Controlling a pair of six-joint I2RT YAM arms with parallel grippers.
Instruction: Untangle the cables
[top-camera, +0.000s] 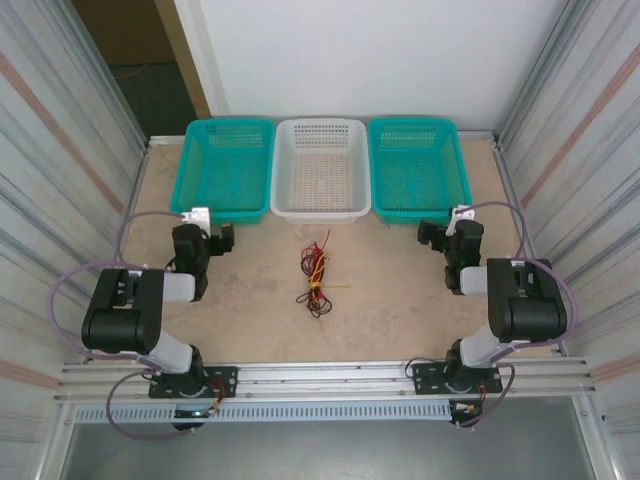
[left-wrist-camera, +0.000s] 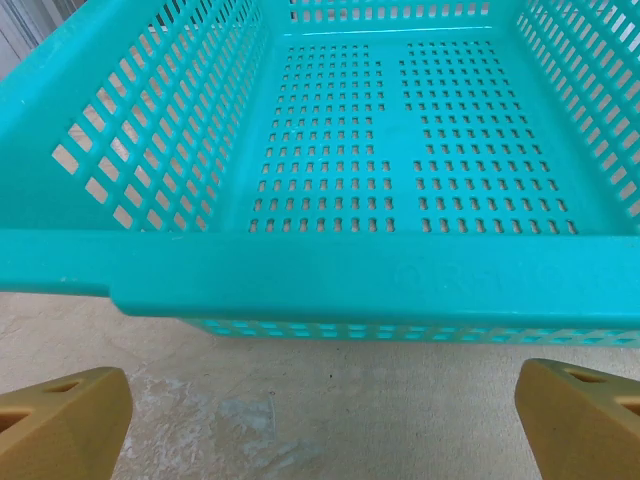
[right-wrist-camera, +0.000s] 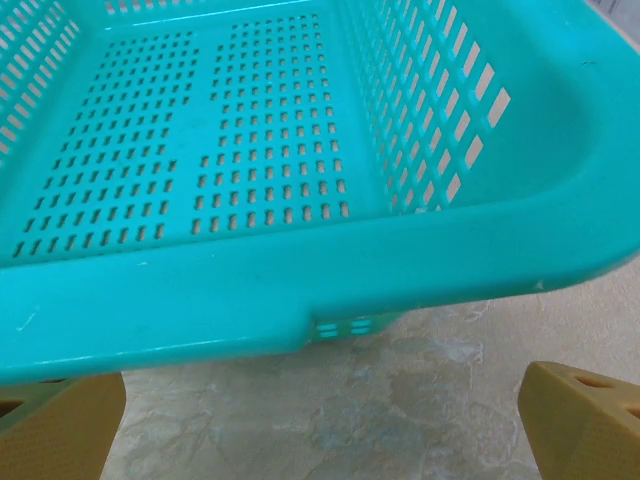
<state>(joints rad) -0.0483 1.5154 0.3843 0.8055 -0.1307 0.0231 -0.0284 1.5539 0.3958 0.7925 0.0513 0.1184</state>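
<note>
The cables (top-camera: 316, 273) lie in a tangled bundle of red, black and pale yellow wires on the table, in the middle between the two arms. My left gripper (top-camera: 222, 240) hangs to their left, just in front of the left teal basket (top-camera: 225, 168). In the left wrist view my left gripper (left-wrist-camera: 325, 425) is open, with bare table between its tan fingertips (left-wrist-camera: 60, 420). My right gripper (top-camera: 432, 233) sits to the right of the cables, in front of the right teal basket (top-camera: 418, 166). In its wrist view my right gripper (right-wrist-camera: 325, 425) is open and holds nothing.
A white basket (top-camera: 321, 168) stands between the two teal ones along the back of the table. The near rim of the left teal basket (left-wrist-camera: 330, 275) and of the right teal basket (right-wrist-camera: 300, 280) is close ahead of each gripper. Corrugated walls flank both sides.
</note>
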